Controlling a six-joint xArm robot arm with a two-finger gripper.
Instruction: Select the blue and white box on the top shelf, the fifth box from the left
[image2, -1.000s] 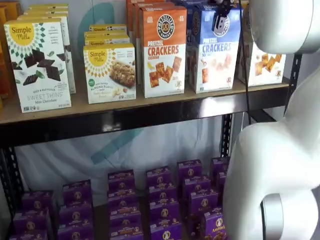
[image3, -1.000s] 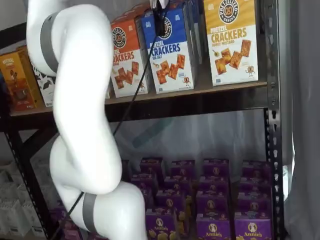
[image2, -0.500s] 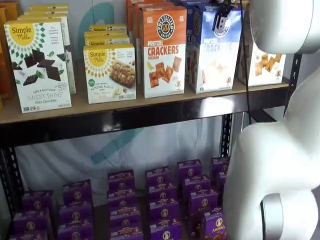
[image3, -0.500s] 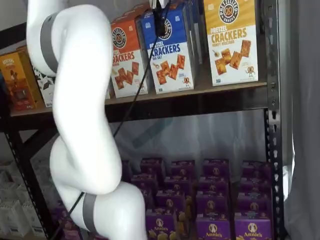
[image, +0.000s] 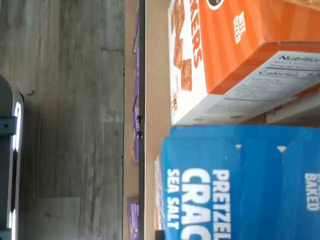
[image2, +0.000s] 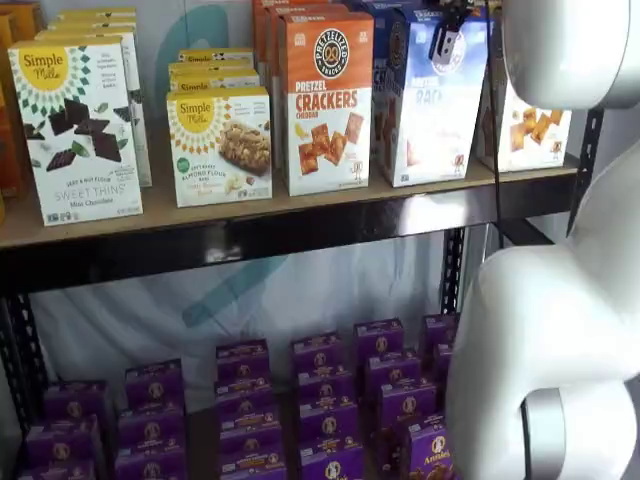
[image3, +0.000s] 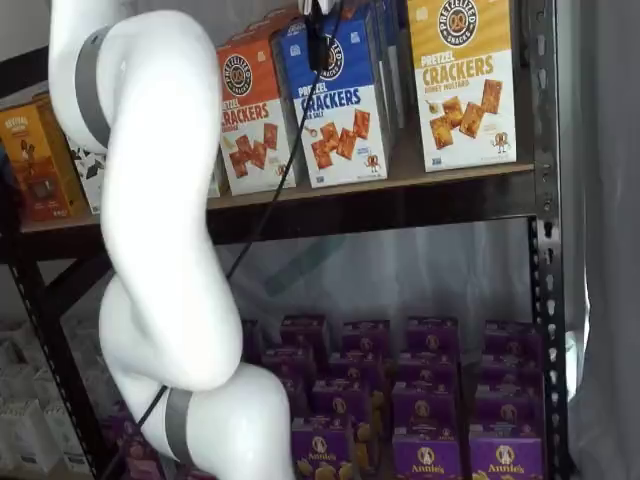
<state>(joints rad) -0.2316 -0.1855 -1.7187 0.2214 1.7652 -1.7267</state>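
Blue and white box (image3: 337, 95) stood on the top shelf (image3: 420, 205), and everything else I place from it. Just beside it on one side was the orange-topped cheddar crackers box (image3: 253, 115); on the other side, a little apart, stood the yellow-topped crackers box (image3: 462, 78). In a shelf view the blue and white box (image2: 432, 100) leaned slightly, its front washed pale by glare. My gripper (image3: 318, 35) hung right at the upper front of that box, black fingers dropping from above with a cable (image3: 270, 190) trailing down past the shelf's black beam. I could not tell whether my fingers were apart or together: they showed only as one dark shape with no clear gap. My wrist camera looked onto the blue top (image: 240, 180) of the box, with "PRETZEL" and "SEA SALT" readable, the orange box (image: 235, 55) just beside it. Below the shelf sat rows of purple boxes (image3: 425, 400)
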